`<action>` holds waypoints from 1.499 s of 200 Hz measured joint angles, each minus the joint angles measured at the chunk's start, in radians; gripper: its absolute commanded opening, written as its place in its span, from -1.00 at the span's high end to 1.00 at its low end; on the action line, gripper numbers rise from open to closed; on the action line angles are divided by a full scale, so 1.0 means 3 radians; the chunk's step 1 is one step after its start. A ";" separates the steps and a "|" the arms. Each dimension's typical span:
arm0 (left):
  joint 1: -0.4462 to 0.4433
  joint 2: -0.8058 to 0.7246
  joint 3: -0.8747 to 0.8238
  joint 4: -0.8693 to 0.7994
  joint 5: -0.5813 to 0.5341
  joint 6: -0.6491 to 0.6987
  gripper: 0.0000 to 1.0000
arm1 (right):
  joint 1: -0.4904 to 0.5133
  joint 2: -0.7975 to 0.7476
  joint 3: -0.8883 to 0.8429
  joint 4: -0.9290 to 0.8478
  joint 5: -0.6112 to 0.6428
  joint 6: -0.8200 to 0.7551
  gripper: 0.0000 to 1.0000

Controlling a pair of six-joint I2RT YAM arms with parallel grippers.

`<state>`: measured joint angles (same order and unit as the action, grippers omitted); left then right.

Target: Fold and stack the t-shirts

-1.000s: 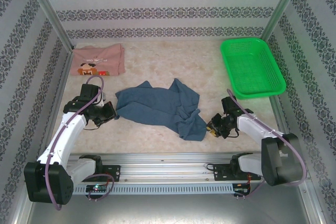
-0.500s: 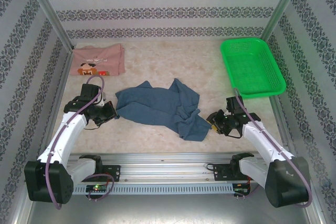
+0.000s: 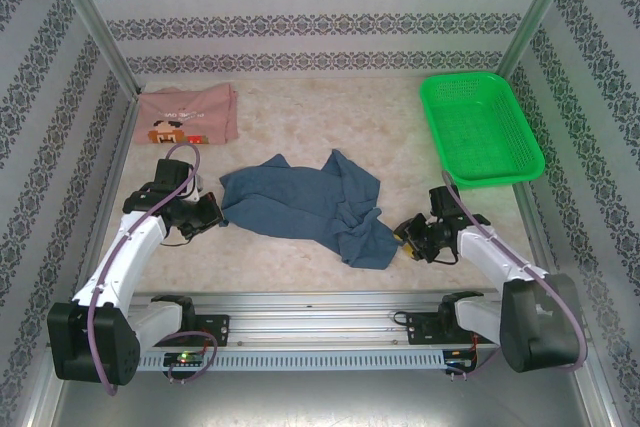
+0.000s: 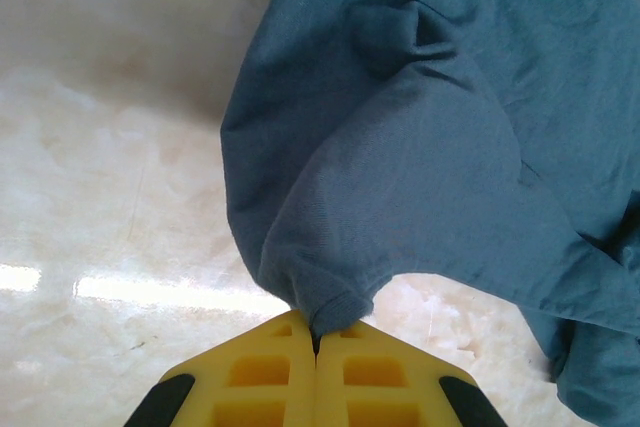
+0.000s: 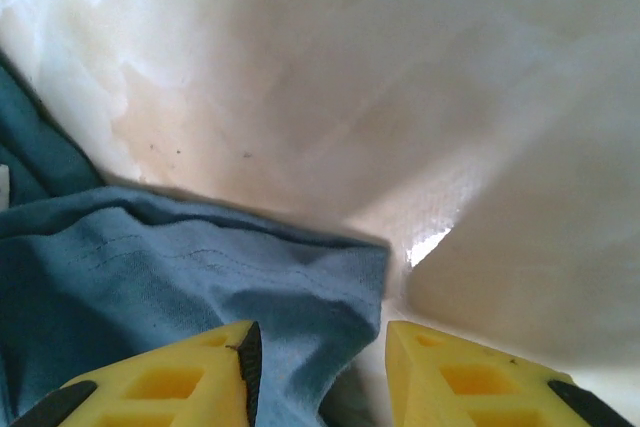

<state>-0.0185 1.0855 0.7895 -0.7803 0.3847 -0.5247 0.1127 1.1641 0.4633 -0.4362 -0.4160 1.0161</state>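
Left of the green mesh basket (image 3: 482,127), and nearer to us than it, we find the slate-blue t-shirt (image 3: 310,202) lying crumpled and unfolded on the marbled table (image 3: 330,107). Much farther left of the basket, level with it, the pink t-shirt (image 3: 187,114) lies flat in a neat rectangle with its pixel face print up.

Our left gripper (image 3: 212,215) sits at the blue shirt's edge farthest from the basket. Through the left wrist camera we see its yellow fingers (image 4: 250,377) pressed together, with a bit of the blue hem pinched between them.

Our right gripper (image 3: 405,237) rests on the near side of the basket, at the shirt's corner closest to it. Through the right wrist camera we see its jaws standing apart, and a corner of the blue cloth lies partly in the gap, not clamped.
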 measured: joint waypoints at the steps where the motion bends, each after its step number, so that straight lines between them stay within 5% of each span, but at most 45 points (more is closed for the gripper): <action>1: 0.0000 0.0000 0.0000 0.0000 0.0001 0.0001 1.00 | 0.0000 0.0010 0.0000 0.0003 0.0001 -0.0003 0.21; 57: 0.0000 0.0000 0.0000 0.0014 0.0000 0.0001 1.00 | -0.0022 0.0298 0.0104 -0.0020 -0.0011 -0.0029 0.25; 95: 0.0000 0.0000 -0.0001 0.0017 0.0001 0.0001 1.00 | -0.0042 0.0523 0.0258 -0.0233 0.0028 -0.0121 0.62; 117: 0.0000 0.0000 -0.0001 0.0024 0.0001 0.0003 1.00 | -0.0065 0.0743 0.0445 -0.0440 0.0027 -0.0197 1.00; 171: 0.0003 0.0123 0.0337 -0.0088 -0.0006 0.0112 1.00 | -0.0058 0.0933 0.1016 -0.0327 0.0408 -0.0486 1.00; 300: 0.0373 0.0674 0.2776 -0.0506 -0.0034 0.0341 1.00 | -0.0111 -0.0243 0.2377 -0.0275 0.1038 -0.1884 1.00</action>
<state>0.0933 1.2877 1.6222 -0.9321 0.3744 -0.4225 0.0795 1.0912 1.1763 -0.5186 -0.1047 0.4507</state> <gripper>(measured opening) 0.050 0.065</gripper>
